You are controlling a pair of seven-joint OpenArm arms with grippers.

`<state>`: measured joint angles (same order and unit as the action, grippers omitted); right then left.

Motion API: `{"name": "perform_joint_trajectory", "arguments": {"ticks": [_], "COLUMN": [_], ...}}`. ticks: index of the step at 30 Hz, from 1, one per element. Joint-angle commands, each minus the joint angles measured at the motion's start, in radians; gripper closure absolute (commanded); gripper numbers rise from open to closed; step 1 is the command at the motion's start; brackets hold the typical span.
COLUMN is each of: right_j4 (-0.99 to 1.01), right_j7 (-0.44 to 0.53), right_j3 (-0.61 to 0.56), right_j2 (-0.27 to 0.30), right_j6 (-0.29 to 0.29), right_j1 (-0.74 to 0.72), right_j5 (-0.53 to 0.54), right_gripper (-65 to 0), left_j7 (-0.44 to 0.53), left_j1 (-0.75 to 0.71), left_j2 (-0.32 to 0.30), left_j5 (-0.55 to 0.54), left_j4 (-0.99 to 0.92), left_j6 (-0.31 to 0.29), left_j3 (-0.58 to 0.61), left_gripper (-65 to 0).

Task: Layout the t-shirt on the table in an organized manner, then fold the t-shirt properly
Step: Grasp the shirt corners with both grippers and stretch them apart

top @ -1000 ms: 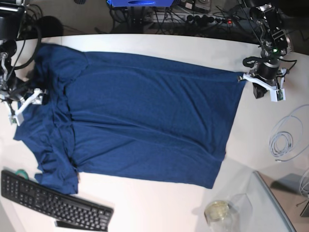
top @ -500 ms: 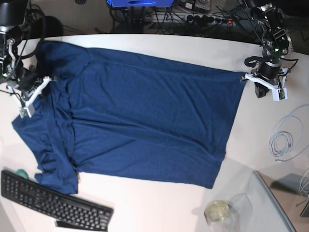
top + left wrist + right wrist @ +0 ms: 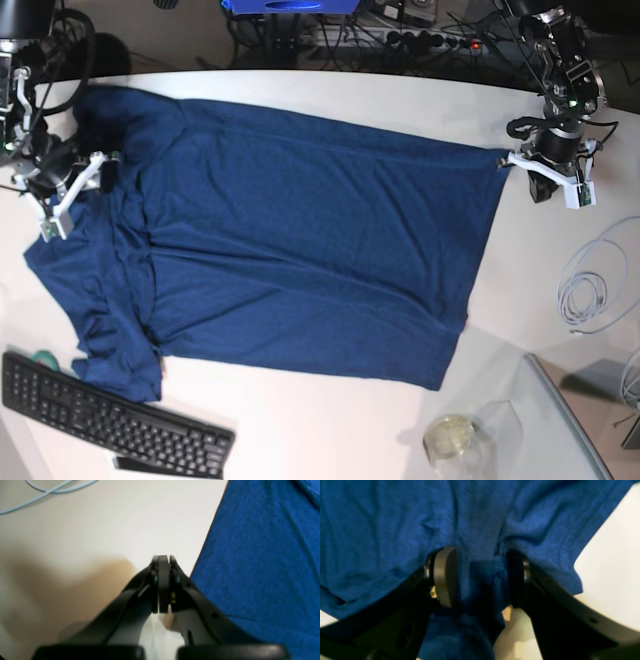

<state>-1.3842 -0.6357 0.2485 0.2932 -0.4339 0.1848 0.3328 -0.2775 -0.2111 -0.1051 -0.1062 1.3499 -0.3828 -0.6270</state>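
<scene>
The large dark navy blue soft-fabric t-shirt lies spread across the wide smooth white table, its hem toward the left arm's side and its rumpled collar and sleeves toward the right arm's side. The left gripper has its black jaws pressed together with nothing between them; it sits over bare tabletop just beside the shirt's edge (the cloth runs along one side of the jaws, not inside them). The right gripper stands partly open, its jaws straddling a bunched fold of the shirt; the fabric fills the gap between them, though no firm pinch shows.
</scene>
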Motion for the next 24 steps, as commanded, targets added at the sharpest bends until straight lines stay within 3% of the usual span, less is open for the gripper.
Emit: {"name": "perform_joint_trajectory", "arguments": {"ticks": [1, 3, 5, 7, 8, 17, 24], "right_j4": [-0.031, -0.037, -0.036, -0.028, -0.025, -0.157, -0.343], "right_j7": [0.015, 0.015, 0.015, 0.012, -0.009, -0.066, -0.154], "right_j3": [0.005, 0.005, 0.004, 0.002, 0.005, 0.051, 0.068], "right_j2": [0.014, 0.013, 0.013, 0.013, 0.013, 0.011, -0.052], "right_j6": [0.0, 0.0, 0.0, 0.0, 0.002, 0.002, -0.004], "right_j1": [0.0, 0.006, 0.006, 0.005, 0.0, 0.08, 0.196], "right_j5": [0.005, 0.005, 0.004, 0.004, 0.004, 0.009, 0.009], "right_gripper": [-29.9, -28.1, -17.9, -3.5, 0.0, 0.0, 0.0], "left_j7": [0.022, 0.022, 0.022, 0.022, 0.022, 0.022, 0.022], "left_j1": [0.005, 0.005, 0.005, 0.006, 0.008, 0.006, 0.009], "left_j2": [-0.012, -0.012, -0.012, -0.012, -0.012, -0.012, -0.014], "left_j5": [-0.007, -0.007, -0.007, -0.007, -0.007, -0.007, 0.0], "left_j4": [0.013, 0.013, 0.013, 0.013, 0.013, 0.018, 0.023], "left_j6": [0.0, 0.0, 0.0, 0.0, 0.0, 0.0, 0.0], "left_j3": [-0.003, -0.003, -0.003, -0.003, -0.003, -0.003, 0.003], "left_gripper": [0.0, 0.0, 0.0, 0.0, 0.0, 0.0, 0.0]}}
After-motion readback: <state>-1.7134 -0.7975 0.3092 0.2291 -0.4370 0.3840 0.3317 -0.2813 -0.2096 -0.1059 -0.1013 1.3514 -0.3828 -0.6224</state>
